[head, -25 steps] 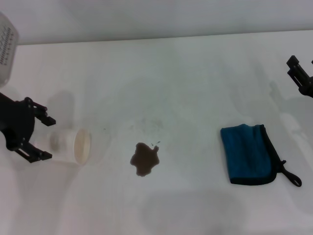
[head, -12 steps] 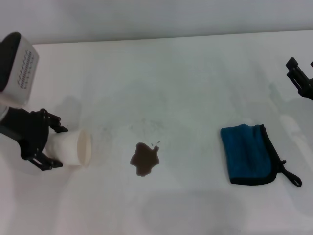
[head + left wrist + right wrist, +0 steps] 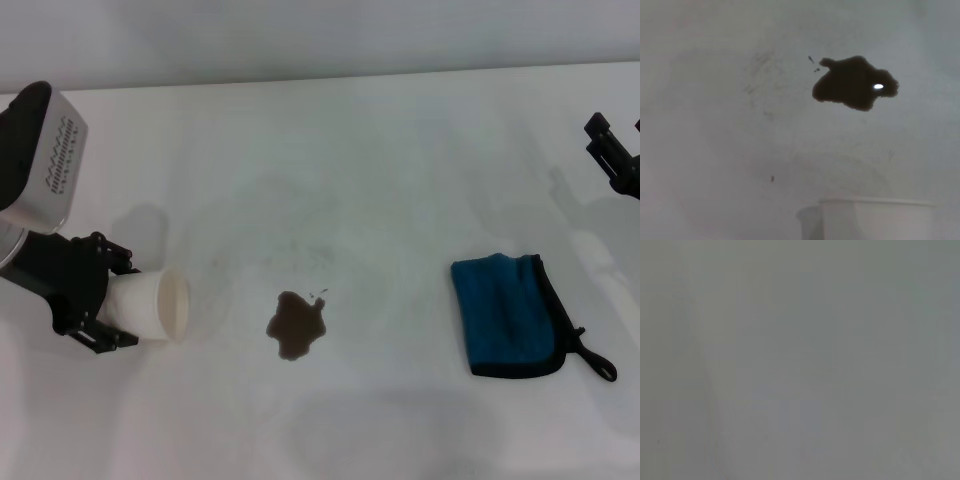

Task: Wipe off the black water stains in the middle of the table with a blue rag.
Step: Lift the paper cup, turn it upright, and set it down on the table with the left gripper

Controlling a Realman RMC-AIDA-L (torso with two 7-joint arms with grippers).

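Note:
The black water stains [image 3: 297,325] form a small dark lobed puddle in the middle of the white table [image 3: 380,160]. They also show in the left wrist view [image 3: 855,89]. The blue rag [image 3: 508,315] lies folded flat to the right of the puddle, its black loop tag pointing to the front right. My left gripper [image 3: 122,304] is at the left, shut around a white paper cup [image 3: 158,305] that lies tipped on its side, mouth toward the puddle. My right gripper [image 3: 615,158] hangs at the far right edge, beyond the rag and apart from it.
The cup's rim [image 3: 875,215] shows in the left wrist view, with tiny dark specks [image 3: 812,62] beside the puddle. The right wrist view shows only bare table surface.
My left arm has come down a little over the table's left side. The rag, the puddle and the right arm have not moved.

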